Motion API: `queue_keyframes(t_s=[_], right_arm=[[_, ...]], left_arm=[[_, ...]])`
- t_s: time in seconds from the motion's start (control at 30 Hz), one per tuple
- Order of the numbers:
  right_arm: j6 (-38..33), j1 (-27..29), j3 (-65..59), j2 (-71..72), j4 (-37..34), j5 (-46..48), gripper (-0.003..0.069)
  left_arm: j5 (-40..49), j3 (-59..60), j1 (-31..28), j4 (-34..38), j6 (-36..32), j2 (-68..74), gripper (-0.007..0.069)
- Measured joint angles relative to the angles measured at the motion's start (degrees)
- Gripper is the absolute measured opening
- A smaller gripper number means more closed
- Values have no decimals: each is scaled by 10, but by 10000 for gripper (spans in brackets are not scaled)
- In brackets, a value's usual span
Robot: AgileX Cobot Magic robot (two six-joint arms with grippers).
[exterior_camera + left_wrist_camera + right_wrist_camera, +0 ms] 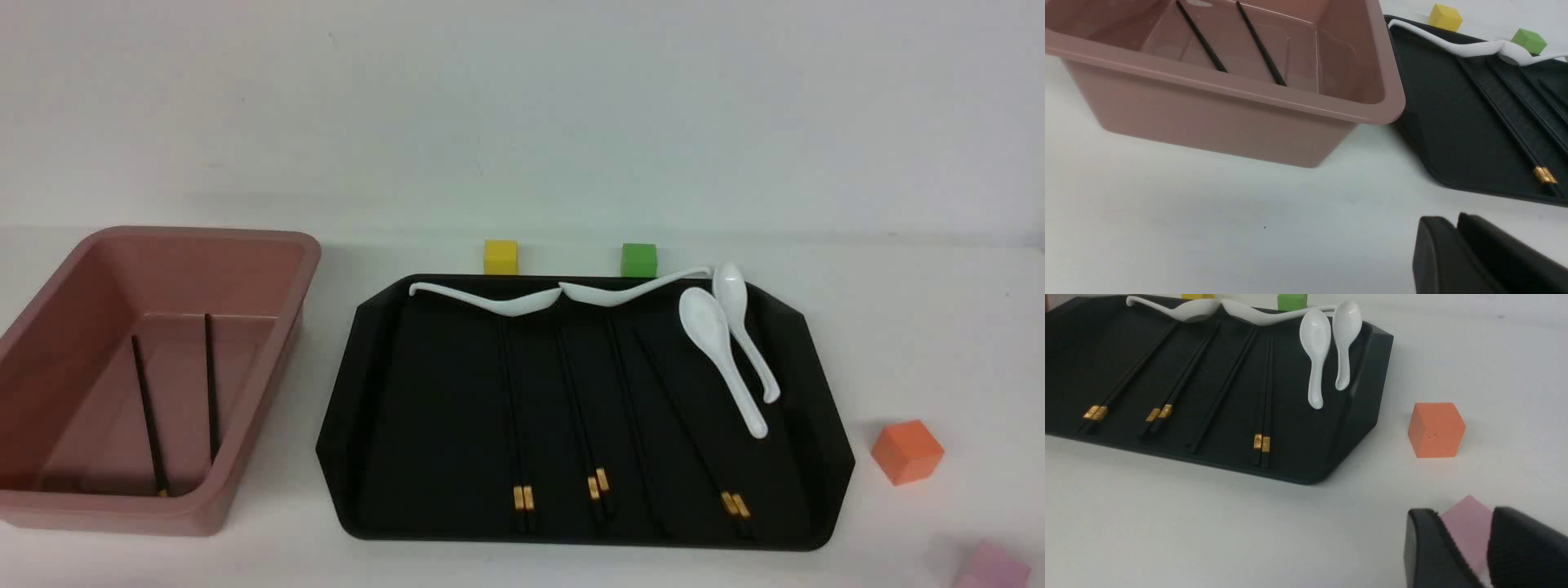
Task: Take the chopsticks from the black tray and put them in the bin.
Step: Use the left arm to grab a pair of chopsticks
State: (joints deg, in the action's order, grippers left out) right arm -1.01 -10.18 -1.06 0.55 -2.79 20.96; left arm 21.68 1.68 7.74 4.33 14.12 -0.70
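The black tray (433, 408) lies mid-table and holds several black chopsticks (522, 457) with gold bands, lying side by side; they also show in the right wrist view (1261, 416). The pink bin (273, 343) stands left of the tray with two chopsticks (149, 408) inside, which also show in the left wrist view (1202, 38). My left gripper (1453, 220) is shut and empty, low over the table in front of the gap between bin (1216, 110) and tray (1445, 122). My right gripper (1464, 512) is open and empty, right of the tray (1363, 388). Neither gripper shows in the front view.
Four white spoons (718, 343) lie along the tray's far edge and right side. A yellow cube (500, 256) and a green cube (638, 260) sit behind the tray. An orange cube (906, 451) and a pink block (1468, 531) lie right of it; the pink block shows between my right fingers.
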Motion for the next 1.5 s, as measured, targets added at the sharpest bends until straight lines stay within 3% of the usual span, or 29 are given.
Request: queue_keyframes(t_s=[1.17, 1.33, 1.5], right_arm=[[0, 0, 0, 0, 0, 0, 240], [0, 0, 0, 0, 0, 0, 240], [0, 0, 0, 0, 0, 0, 240]], left_arm=[[0, 0, 0, -20, 2, 0, 113], [-1, 0, 0, 104, 54, 0, 113], [-3, 0, 0, 369, 183, 0, 113]])
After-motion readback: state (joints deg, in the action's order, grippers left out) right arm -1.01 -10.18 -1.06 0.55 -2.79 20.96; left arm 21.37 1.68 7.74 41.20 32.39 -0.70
